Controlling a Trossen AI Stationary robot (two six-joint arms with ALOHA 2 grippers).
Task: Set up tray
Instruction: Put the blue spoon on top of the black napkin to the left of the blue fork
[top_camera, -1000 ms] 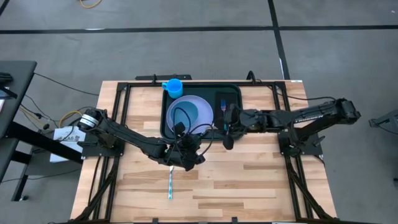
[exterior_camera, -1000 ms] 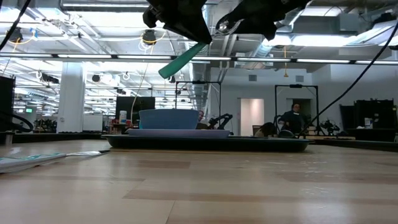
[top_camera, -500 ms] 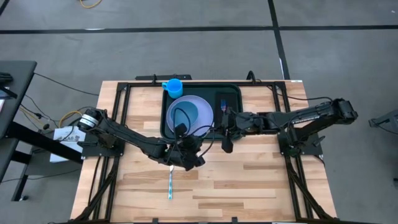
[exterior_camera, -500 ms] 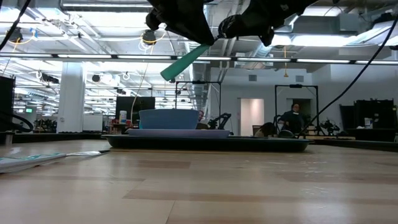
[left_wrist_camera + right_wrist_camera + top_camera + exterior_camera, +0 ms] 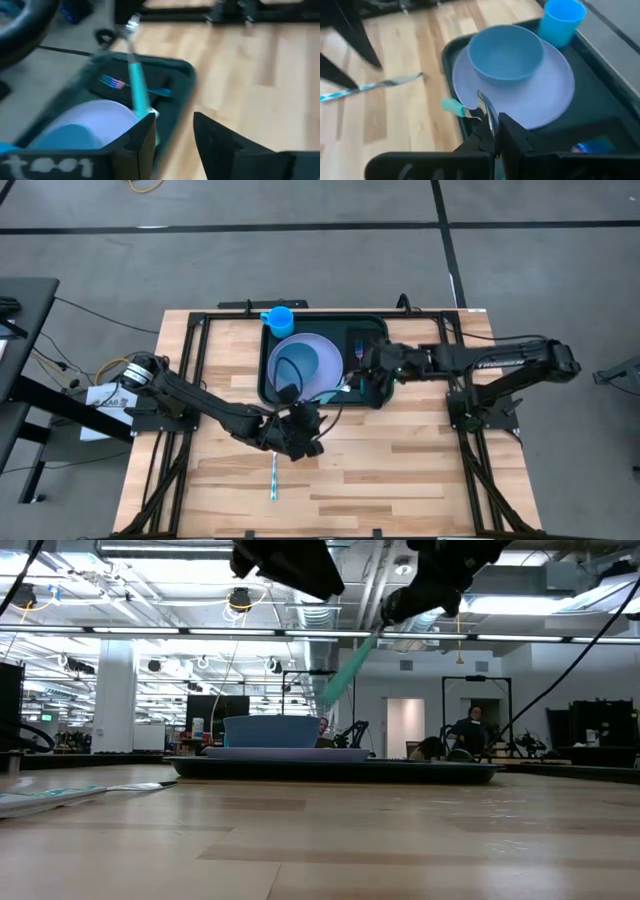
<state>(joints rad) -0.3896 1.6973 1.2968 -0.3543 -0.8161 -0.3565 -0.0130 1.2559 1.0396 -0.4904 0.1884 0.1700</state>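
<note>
The dark green tray lies at the table's far middle. It holds a lavender plate with a blue bowl, and a fork on a black napkin. A blue cup stands at the tray's far left corner. My right gripper is over the tray's near right part, shut on a teal-handled utensil. My left gripper is open and empty over the table just near of the tray; its fingers stand apart. My right gripper pinches the utensil's metal end between its two fingers. The teal handle sticks out past the fingertips. The utensil is lifted clear and slants down from the fingers over the tray's near edge.
A knife with a blue patterned handle lies on the wood near of my left gripper. Bare wood lies on the near half of the table. Black frame rails run along the table's left and right sides.
The teal-handled utensil has passed from my left gripper to my right gripper. My right gripper has drawn back toward the table's right and far side with it. My left gripper has let go and moved a little toward the near edge.
</note>
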